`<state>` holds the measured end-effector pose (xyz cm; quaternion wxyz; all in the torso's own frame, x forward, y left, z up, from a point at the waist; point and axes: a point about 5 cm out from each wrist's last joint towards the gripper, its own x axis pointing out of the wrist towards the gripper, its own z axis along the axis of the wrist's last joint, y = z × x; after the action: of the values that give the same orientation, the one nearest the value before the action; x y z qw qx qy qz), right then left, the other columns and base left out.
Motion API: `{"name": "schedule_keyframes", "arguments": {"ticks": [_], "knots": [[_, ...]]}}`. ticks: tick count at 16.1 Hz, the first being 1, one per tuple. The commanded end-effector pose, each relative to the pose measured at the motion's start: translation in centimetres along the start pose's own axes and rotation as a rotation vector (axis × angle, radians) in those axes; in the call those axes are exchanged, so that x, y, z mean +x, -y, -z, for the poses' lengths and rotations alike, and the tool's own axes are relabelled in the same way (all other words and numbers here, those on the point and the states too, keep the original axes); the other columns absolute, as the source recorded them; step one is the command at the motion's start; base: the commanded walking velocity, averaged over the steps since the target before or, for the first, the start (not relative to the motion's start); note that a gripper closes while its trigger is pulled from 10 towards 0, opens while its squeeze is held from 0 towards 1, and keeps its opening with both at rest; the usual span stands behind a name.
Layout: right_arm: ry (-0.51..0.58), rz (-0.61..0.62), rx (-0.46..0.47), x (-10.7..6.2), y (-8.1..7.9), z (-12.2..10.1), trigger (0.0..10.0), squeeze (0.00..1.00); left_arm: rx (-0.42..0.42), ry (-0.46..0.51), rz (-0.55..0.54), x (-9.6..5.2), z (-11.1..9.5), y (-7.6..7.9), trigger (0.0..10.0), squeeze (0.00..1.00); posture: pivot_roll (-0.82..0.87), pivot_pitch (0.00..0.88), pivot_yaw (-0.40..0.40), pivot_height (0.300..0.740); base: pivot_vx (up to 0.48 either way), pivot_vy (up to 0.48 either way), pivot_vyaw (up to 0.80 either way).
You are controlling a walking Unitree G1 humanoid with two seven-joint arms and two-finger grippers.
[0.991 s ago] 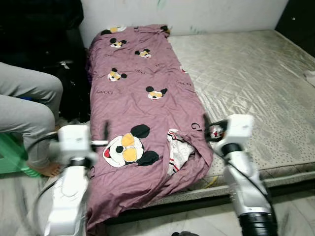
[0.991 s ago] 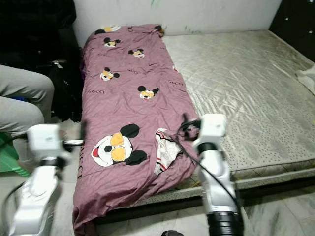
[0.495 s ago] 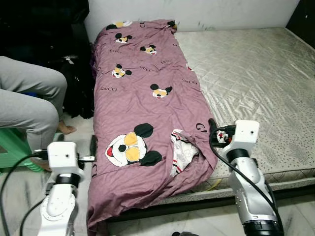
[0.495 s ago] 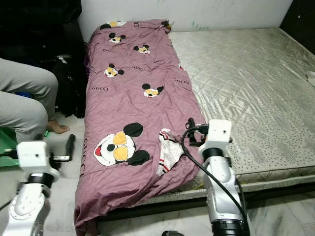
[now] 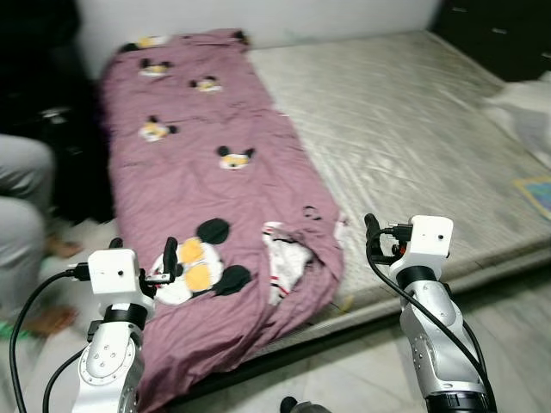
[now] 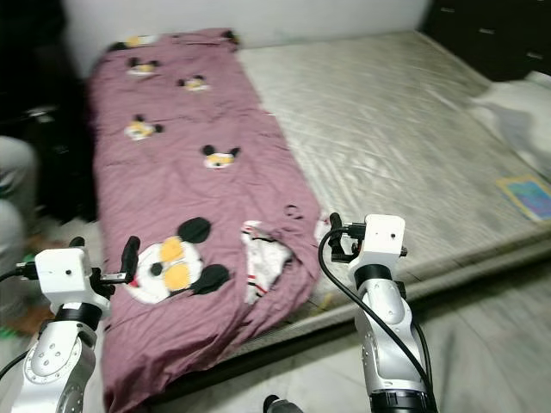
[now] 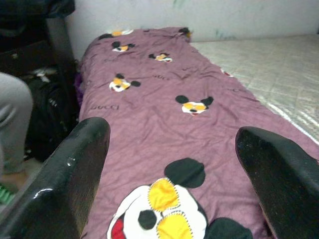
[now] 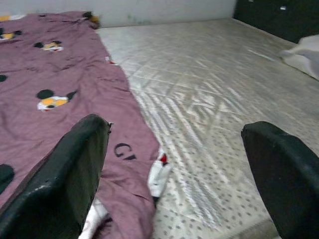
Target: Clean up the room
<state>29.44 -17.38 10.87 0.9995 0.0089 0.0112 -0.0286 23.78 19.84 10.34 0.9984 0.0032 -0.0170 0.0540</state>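
bed: bare grey quilted mattress (image 5: 413, 129) on a low dark base, apparently stripped | cover: purple cartoon-mouse print quilt (image 5: 198, 189) spread down the mattress's left strip, near end spilling over the edge, likely awaiting folding | left tool (image 5: 142, 258) spread open, empty, just before that near end | right tool (image 6: 336, 237) spread open, empty, beside the quilt's right corner

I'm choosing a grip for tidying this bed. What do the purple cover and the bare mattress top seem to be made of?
Purple cover: thin woven fabric, probably cotton, matte; it creases and drapes limply over the edge. Mattress: quilted fabric with a slight sheen, stitched pattern visible.
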Motion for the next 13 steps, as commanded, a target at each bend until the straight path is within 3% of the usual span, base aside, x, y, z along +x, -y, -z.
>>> {"name": "schedule_keyframes", "arguments": {"ticks": [1, 13], "knots": [[0.009, -0.012, 0.000, 0.1, -0.4, -0.4, 10.0, 0.00, 0.015, -0.015, -0.019, 0.0, 0.3, -0.4, 10.0, 0.00, -0.04, 0.130, -0.006, 0.740, 0.000, 0.000, 0.00], [-0.051, -0.104, 0.009, 0.2, -1.8, 0.3, 10.0, 0.00, 0.024, 0.000, -0.026, 0.4, -0.2, -0.4, 10.0, 0.00, -0.03, 0.170, -0.027, 0.740, 0.000, 0.000, 0.00]]}}
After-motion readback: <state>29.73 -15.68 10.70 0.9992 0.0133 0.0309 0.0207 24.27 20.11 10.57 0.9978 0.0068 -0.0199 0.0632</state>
